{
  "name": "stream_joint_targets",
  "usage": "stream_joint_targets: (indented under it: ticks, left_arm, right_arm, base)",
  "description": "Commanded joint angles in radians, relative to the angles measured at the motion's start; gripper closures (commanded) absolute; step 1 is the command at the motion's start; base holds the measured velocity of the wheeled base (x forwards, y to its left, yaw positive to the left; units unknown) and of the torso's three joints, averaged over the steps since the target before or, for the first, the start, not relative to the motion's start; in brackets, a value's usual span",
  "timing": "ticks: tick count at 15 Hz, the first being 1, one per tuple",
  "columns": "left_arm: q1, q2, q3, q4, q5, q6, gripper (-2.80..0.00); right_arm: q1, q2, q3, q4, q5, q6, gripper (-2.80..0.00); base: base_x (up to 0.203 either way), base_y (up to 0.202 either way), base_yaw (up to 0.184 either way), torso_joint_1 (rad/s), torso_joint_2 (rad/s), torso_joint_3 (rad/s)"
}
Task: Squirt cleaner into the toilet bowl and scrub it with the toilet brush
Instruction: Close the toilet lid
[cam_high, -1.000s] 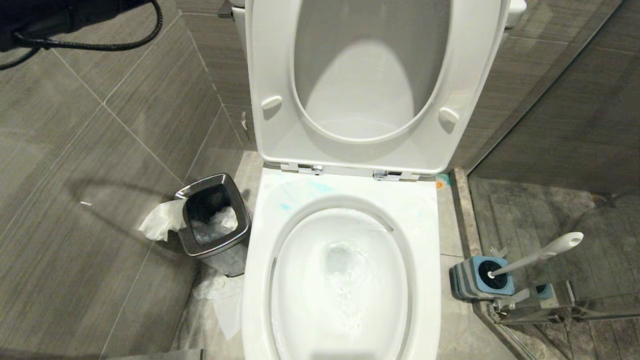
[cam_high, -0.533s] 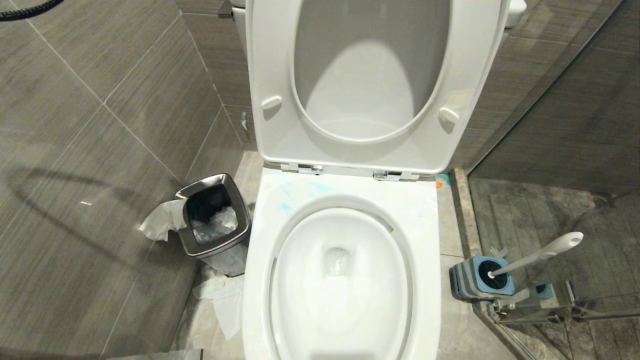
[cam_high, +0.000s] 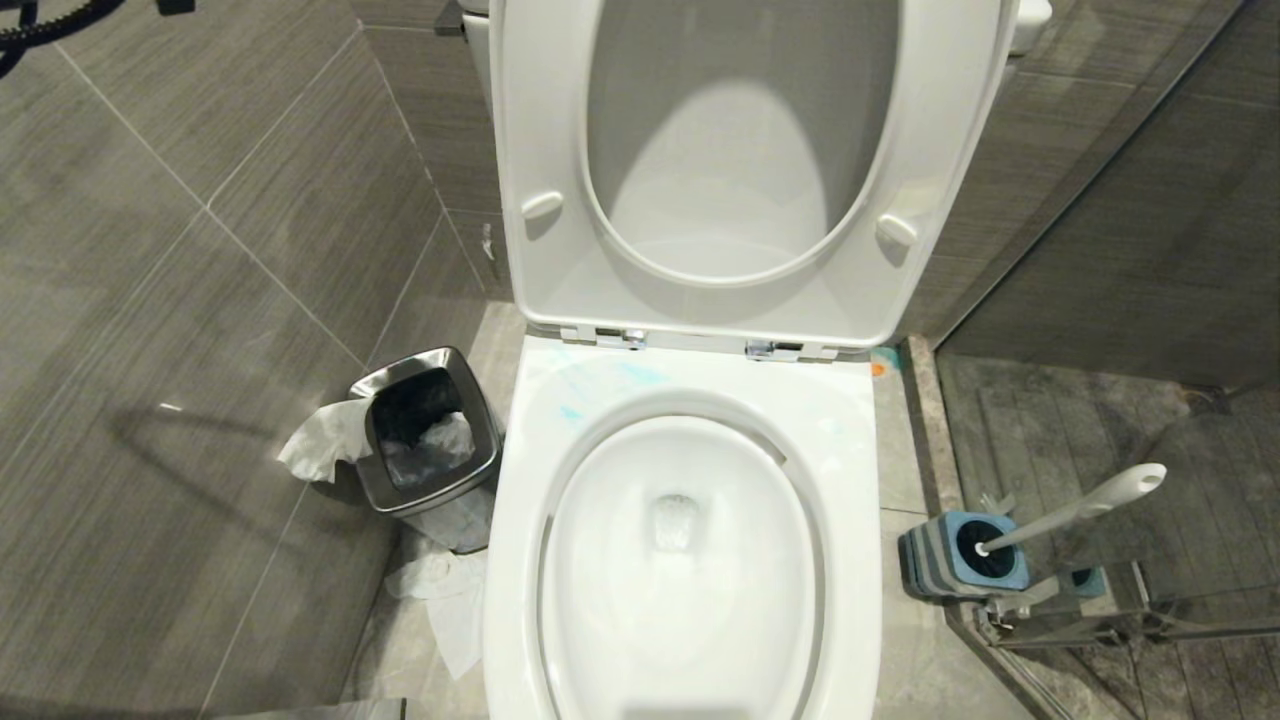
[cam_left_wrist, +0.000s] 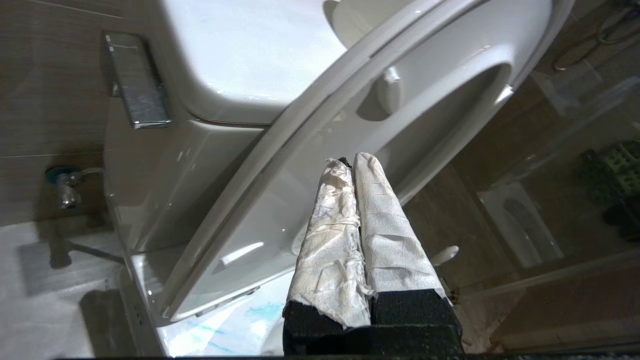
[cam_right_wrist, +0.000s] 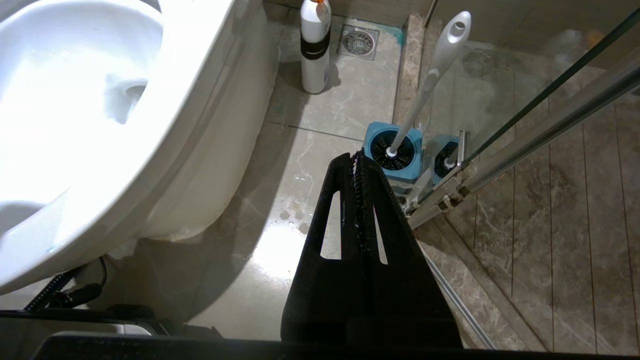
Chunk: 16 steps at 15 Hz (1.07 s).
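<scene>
Paper-wrapped fingers of the left gripper (cam_left_wrist: 354, 165) are pressed together on nothing, raised beside the upright seat and lid (cam_left_wrist: 310, 165), with the chrome flush lever (cam_left_wrist: 137, 82) and cistern (cam_left_wrist: 250, 55) off to one side. The right gripper (cam_right_wrist: 357, 160) is also clenched and empty, hanging low over the floor tiles and aimed toward the toilet brush (cam_right_wrist: 430, 80).

The toilet bowl (cam_high: 860, 480) sits open against the back wall, water settled in its basin. Cleaner (cam_high: 640, 375) shows only as faint turquoise streaks on the back of the rim, near the hinges. The brush stands in its blue and grey holder (cam_high: 945, 565) on the floor to the robot's right, its white handle leaning away from the bowl toward the glass shower screen (cam_right_wrist: 550, 100). A steel waste bin (cam_high: 425, 430) with tissue spilling out stands on the other side.

The brush looks put away and the bowl clean, so I judge the work to be at or near its end. If more scrubbing is wanted, the right gripper must part its fingers and close round the slim handle.

The head view shows neither gripper. Only the right wrist view shows a white bottle (cam_right_wrist: 315, 45) on the floor behind the bowl, near a drain. Only the left wrist view shows the whole flush lever.
</scene>
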Motion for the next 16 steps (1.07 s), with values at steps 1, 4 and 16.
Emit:
stream_joint_targets:
  ticks: [1,4,16]
  left_arm:
    - [0.008,-0.01,-0.004,0.001,-0.066,-0.007,0.0]
    - [0.041,0.026,0.0,-0.09,-0.241,-0.006,0.0]
    - [-0.03,0.265,0.012,-0.631,-0.11,-0.019,0.0]
  right_arm:
    - [0.002,0.002,0.0,0.0,0.0,0.0,0.0]
    - [0.0,0.002,0.0,0.0,0.0,0.0,0.0]
    - [0.0,0.001,0.0,0.0,0.0,0.0,0.0]
  base:
    - [0.0,0.0,0.0,0.0,0.0,0.0]
    - [0.0,0.0,0.0,0.0,0.0,0.0]
    - [0.0,0.0,0.0,0.0,0.0,0.0]
